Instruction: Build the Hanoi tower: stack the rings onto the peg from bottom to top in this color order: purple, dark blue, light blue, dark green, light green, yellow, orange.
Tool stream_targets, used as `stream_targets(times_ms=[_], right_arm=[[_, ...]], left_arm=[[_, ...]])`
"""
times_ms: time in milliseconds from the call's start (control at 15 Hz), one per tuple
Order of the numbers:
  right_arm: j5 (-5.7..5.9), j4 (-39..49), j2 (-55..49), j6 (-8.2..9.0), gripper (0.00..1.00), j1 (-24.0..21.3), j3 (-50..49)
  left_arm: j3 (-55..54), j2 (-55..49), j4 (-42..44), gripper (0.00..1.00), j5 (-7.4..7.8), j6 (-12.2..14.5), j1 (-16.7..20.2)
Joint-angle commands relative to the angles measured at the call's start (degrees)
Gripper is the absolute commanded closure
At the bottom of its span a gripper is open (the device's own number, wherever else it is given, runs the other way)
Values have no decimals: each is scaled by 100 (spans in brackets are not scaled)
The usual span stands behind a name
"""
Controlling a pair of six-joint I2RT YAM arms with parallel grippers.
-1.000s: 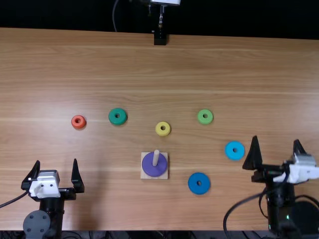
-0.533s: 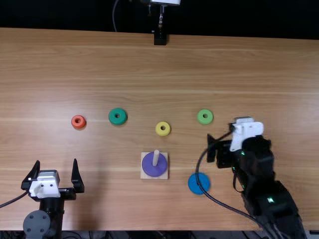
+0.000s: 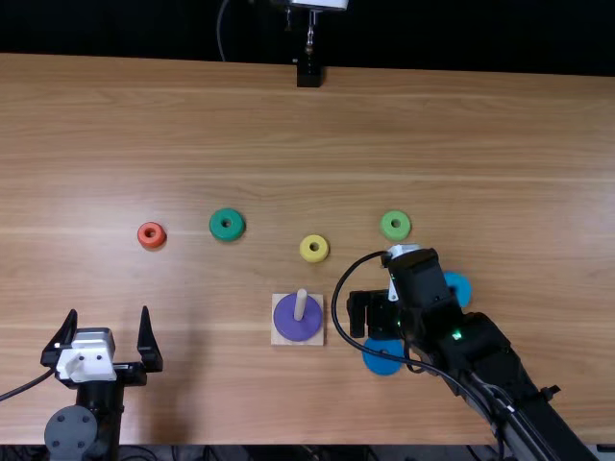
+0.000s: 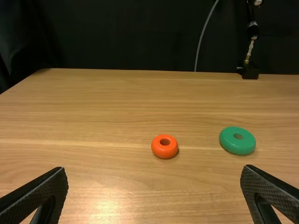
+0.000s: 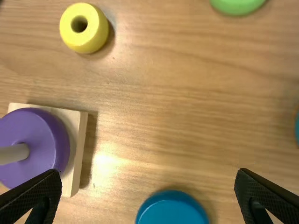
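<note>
Gaping wide, left gripper (image 3: pixel 109 311), right gripper (image 3: pixel 372 315) — six loose rings (image 3: pixel 216 229), one purple ring (image 3: pixel 296 331) on one peg (image 3: pixel 301 304).

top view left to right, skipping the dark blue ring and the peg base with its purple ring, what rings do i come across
orange ring, dark green ring, yellow ring, light green ring, light blue ring

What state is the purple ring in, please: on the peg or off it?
On it: the peg rises through the middle of the purple ring, which lies over the square wooden base.
</note>
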Motion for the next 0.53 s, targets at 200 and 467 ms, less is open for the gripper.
stream_targets(times_ms=[200,467], right_arm=[[-17,-570,10,176,0,54,-196],[616,-612,10,102,0,72,-363]], left_arm=[[-287,-104,-81,0,-13,64,11],[-287,-104,-81,0,-13,64,11]])
